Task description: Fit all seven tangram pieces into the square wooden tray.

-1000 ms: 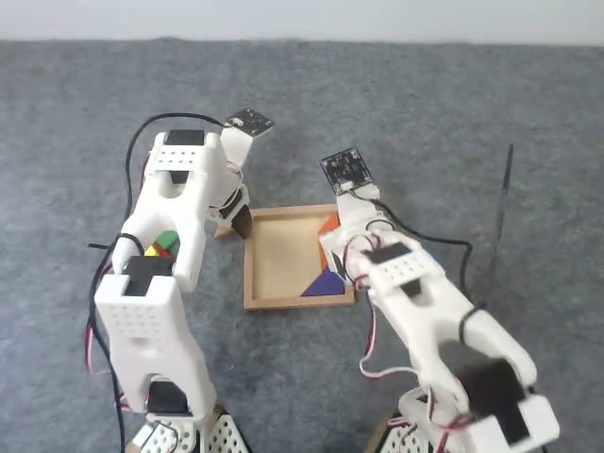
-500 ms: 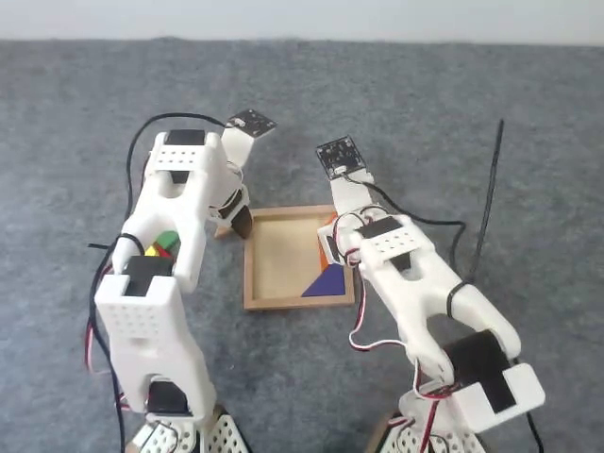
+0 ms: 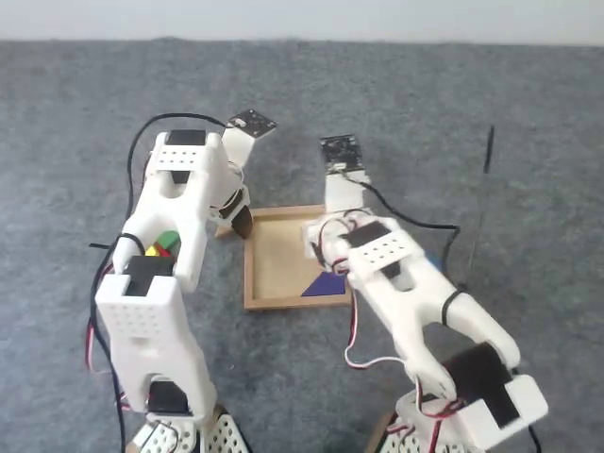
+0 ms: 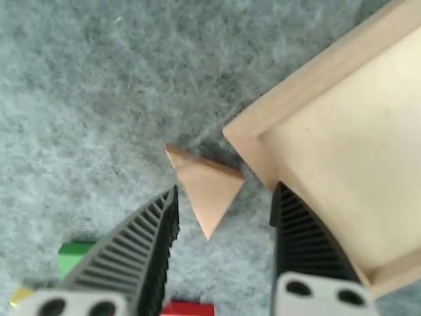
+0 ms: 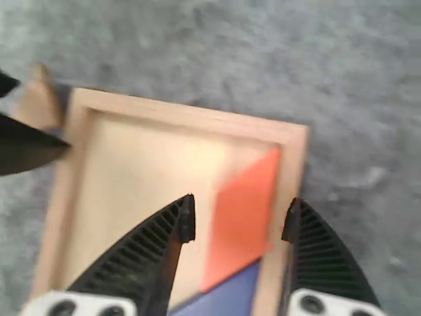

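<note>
Tray (image 3: pixel 283 303) sits on grey carpet (image 3: pixel 472 104) between your two arms. Orange piece (image 5: pixel 243 210) and blue triangle (image 5: pixel 223 296) lie inside along right wall (blue in near corner). Your right gripper (image 5: pixel 240 207) hangs over orange piece, jaws spread, holding nothing. Your left gripper (image 4: pixel 225 192) is likewise spread, straddling tan triangle (image 4: pixel 205 187) on carpet just outside tray's far-left corner. Green piece (image 3: pixel 167 242) and red piece (image 3: pixel 161 252) lie under left arm.
</note>
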Available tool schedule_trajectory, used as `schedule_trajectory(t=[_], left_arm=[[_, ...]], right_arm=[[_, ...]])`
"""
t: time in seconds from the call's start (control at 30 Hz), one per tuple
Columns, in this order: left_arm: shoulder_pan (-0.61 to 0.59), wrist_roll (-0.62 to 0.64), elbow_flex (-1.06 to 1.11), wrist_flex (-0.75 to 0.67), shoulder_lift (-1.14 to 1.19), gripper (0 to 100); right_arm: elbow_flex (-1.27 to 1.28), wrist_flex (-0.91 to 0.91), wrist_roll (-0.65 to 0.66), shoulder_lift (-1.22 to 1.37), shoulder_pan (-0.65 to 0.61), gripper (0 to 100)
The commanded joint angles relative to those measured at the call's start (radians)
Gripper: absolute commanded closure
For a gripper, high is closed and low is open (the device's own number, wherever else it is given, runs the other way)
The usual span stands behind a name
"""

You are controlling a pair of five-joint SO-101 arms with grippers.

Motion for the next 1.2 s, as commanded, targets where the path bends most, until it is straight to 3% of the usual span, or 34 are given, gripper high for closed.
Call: schedule_trajectory(t=[0.0, 0.2, 0.6, 1.17], left_arm=[[0.002, 0.009, 0.007, 0.011, 0.009, 78], [0.002, 0.008, 0.007, 0.012, 0.009, 78], [0.0, 0.006, 0.007, 0.014, 0.011, 78], [0.003, 0.009, -0.015, 0.058, -0.063, 78]], right_arm=[[-0.081, -0.045, -0.02, 0.05, -0.061, 76.8], [-0.203, 0.033, -0.009, 0.186, 0.008, 76.8], [-0.259, 0.202, 0.213, 0.206, 0.105, 76.8], [-0.318, 0.236, 0.247, 0.305, 0.108, 76.9]])
